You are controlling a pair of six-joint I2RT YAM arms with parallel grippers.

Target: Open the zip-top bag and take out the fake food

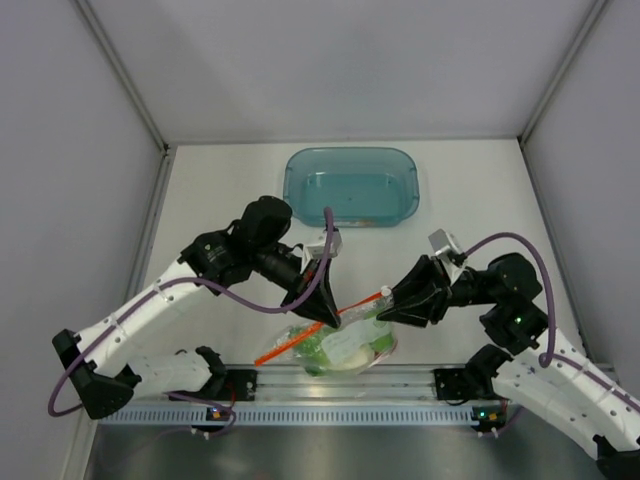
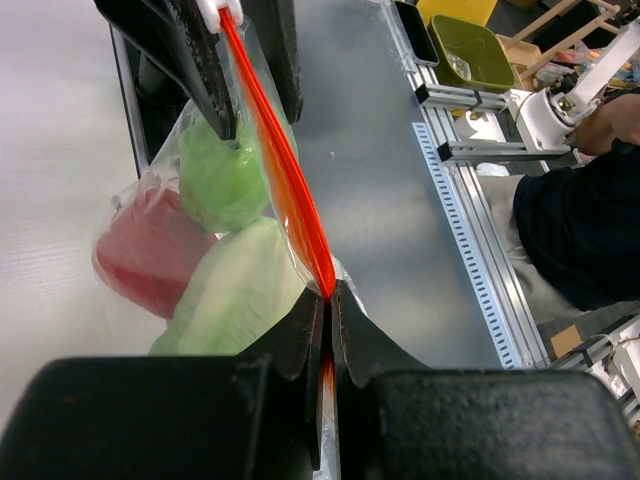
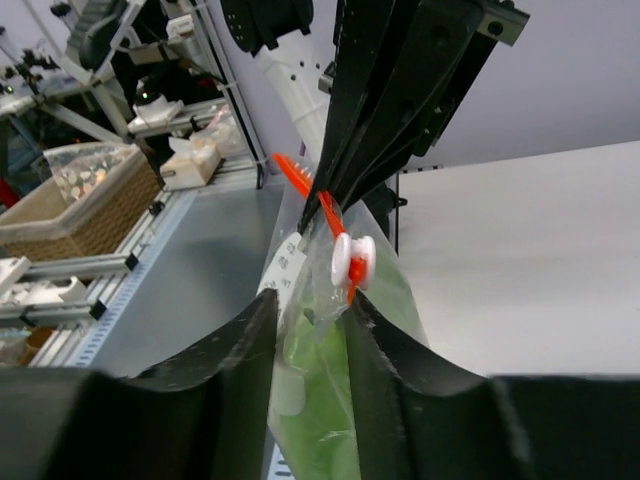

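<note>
The zip-top bag (image 1: 345, 345) is held on the near side of the teal bin (image 1: 350, 187), well apart from it. Its orange zip strip (image 2: 290, 190) is pinched tight by the left gripper (image 2: 328, 298). The plastic beside the white slider (image 3: 352, 258) is between the closing fingers of the right gripper (image 3: 312, 305). The red pepper (image 2: 150, 250), cabbage (image 2: 240, 295) and cucumber (image 2: 225, 175) are enclosed in the bag.
</note>
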